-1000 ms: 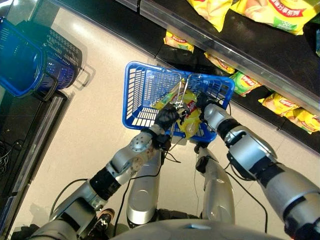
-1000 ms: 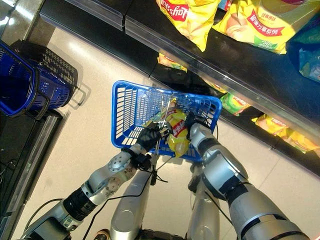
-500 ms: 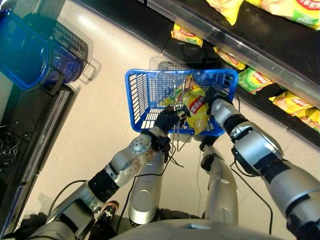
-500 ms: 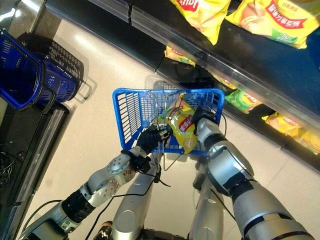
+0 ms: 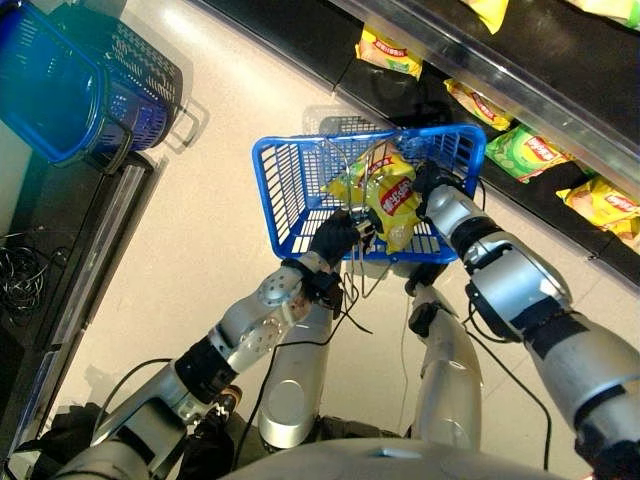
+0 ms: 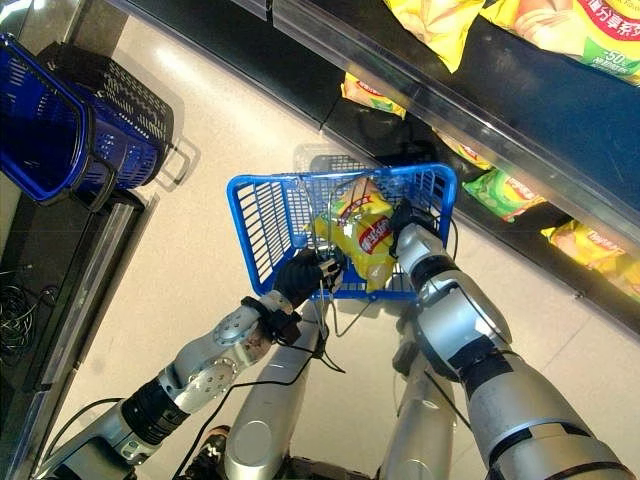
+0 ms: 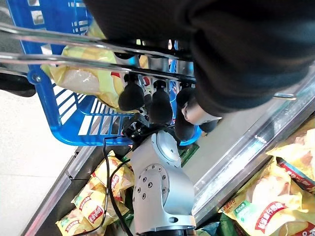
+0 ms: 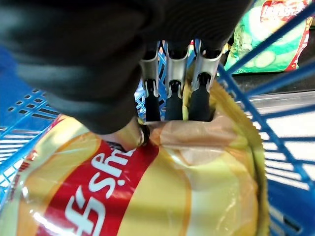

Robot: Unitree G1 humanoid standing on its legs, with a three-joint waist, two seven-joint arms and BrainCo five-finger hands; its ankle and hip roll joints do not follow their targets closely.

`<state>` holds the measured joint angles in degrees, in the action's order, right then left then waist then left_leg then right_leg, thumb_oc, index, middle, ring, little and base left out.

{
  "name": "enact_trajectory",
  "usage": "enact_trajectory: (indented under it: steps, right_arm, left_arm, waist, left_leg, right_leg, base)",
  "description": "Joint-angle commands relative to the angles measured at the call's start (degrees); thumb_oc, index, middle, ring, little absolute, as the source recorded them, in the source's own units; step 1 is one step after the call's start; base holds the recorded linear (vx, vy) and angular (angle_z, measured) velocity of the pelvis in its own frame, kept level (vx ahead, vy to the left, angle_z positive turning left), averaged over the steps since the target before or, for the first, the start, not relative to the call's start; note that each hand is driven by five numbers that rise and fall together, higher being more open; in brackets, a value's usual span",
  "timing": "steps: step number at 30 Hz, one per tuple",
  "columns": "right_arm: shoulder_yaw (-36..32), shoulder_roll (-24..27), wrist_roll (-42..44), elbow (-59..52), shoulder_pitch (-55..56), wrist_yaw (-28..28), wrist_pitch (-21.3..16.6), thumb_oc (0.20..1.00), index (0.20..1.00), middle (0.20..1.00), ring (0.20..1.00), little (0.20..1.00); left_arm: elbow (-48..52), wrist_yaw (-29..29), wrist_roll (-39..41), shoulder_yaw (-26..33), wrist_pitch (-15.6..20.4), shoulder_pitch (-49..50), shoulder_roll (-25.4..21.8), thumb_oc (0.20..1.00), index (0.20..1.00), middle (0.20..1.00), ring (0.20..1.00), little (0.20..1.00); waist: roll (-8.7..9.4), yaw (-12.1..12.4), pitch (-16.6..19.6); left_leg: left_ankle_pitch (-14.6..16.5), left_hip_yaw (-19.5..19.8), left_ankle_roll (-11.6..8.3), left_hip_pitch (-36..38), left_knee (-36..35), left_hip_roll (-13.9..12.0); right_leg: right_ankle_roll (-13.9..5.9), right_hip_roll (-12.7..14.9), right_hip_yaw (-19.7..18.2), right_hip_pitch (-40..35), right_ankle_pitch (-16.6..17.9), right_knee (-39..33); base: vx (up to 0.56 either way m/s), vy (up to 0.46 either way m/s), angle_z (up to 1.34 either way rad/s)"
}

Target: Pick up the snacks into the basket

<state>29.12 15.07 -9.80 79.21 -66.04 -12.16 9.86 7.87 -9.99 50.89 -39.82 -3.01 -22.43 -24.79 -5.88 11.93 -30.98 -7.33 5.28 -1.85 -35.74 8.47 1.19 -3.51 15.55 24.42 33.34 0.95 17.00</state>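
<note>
While the left hand curls around the wire handles of the blue basket, the right hand opens at a yellow snack bag in the basket's 3 o'clock half; bare floor lies at 9 o'clock.

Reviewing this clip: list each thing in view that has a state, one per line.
blue basket: hanging by its wire handles from the left hand, one bag inside
left hand: curled round the handles
yellow snack bag: at the right hand, in the basket
right hand: opening at the bag
stacked baskets: idle, tilted
</note>
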Motion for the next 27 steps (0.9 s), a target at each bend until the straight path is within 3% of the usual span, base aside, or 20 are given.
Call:
enact_trajectory:
  steps: [1,15,20,22,25,27]
  right_arm:
    - [1.26,1.13,1.44,1.90,-3.58,-0.73,-0.81,1.000,1.000,1.000,1.000,1.000]
    - [1.21,0.72,0.30,2.19,-1.35,-0.65,-0.09,1.000,1.000,1.000,1.000,1.000]
    - [-0.28,0.55,1.76,0.35,1.28,-2.05,-0.28,1.000,1.000,1.000,1.000,1.000]
    - [-0.93,-0.92,4.07,-3.87,4.28,-3.31,-1.16,1.000,1.000,1.000,1.000,1.000]
    - [-1.00,-1.51,4.26,-5.43,5.34,-3.97,-1.16,1.000,1.000,1.000,1.000,1.000]
    - [1.14,-1.18,-0.43,-21.78,13.46,-5.98,-0.70,1.000,1.000,1.000,1.000,1.000]
  left_arm:
    - [16.02,3.91,1.48,-2.64,5.25,0.33,1.92,0.200,0.200,0.200,0.200,0.200]
    - [15.66,3.06,0.97,-1.31,5.32,1.07,1.37,0.200,0.200,0.200,0.200,0.200]
    - [14.11,1.70,-0.26,1.95,5.83,3.36,0.82,0.200,0.200,0.200,0.200,0.200]
    - [12.95,0.54,-2.19,5.76,5.79,6.12,-0.15,0.200,0.200,0.200,0.200,0.200]
    - [12.49,0.07,-2.31,6.61,5.76,7.06,-0.46,0.200,0.200,0.200,0.200,0.200]
    - [11.18,-2.28,-3.10,12.90,5.91,12.24,-1.98,0.200,0.200,0.200,0.200,0.200]
  waist:
    - [-3.65,0.17,1.19]
    - [-3.56,-0.60,1.19]
    - [-3.12,-1.26,1.19]
    - [-1.67,-2.25,1.19]
    - [-1.22,-2.58,1.19]
    - [1.40,-4.33,1.19]
  left_leg:
    - [6.12,-3.57,1.83,0.41,1.46,1.21]
    - [6.55,-4.14,1.87,1.51,1.67,1.08]
    - [6.74,-4.46,1.79,2.40,1.86,1.02]
    - [7.01,-4.76,1.74,3.54,1.86,0.55]
    - [7.13,-4.91,1.75,3.77,1.96,0.48]
    - [7.93,-5.79,1.84,5.08,2.44,-0.17]
  right_leg:
    - [-4.55,1.06,-6.26,1.74,1.51,-1.59]
    - [-4.62,1.00,-6.58,0.87,1.51,-1.86]
    - [-4.56,0.87,-6.72,-0.14,1.59,-2.04]
    - [-4.49,0.52,-7.08,-1.10,1.74,-2.39]
    - [-4.45,0.44,-7.18,-1.34,1.79,-2.44]
    - [-4.44,-0.04,-7.78,-2.57,2.08,-2.85]
  base:
    - [0.00,0.000,0.00]
    - [0.00,0.000,0.00]
    - [0.00,0.000,0.00]
    - [0.00,0.000,0.00]
    - [0.00,0.002,-0.03]
    - [0.02,0.010,-0.10]
